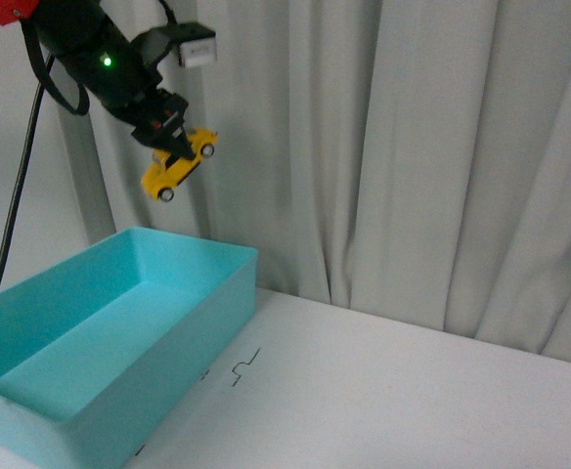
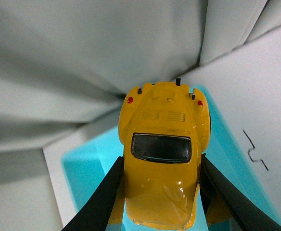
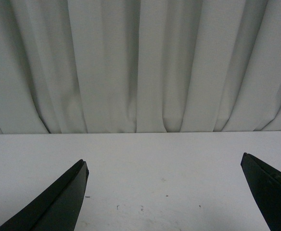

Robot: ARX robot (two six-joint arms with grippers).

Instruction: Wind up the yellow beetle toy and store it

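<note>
High in the air at the upper left, my left gripper point(image 1: 175, 149) is shut on the yellow beetle toy point(image 1: 179, 162), which hangs tilted above the far end of the turquoise bin point(image 1: 217, 256). The left wrist view looks down on the beetle toy point(image 2: 163, 159), its dark window showing and a black finger pressed on each flank, the turquoise bin point(image 2: 85, 171) below it. My right gripper point(image 3: 164, 166) is open above bare white table, nothing between its fingers; it does not show in the front view.
The open turquoise bin holds nothing that I can see. A white table point(image 1: 403, 391) with small black marks point(image 1: 244, 366) stretches to the right of it. Grey curtains point(image 1: 413, 147) hang behind. A black cable point(image 1: 12, 225) runs down the left side.
</note>
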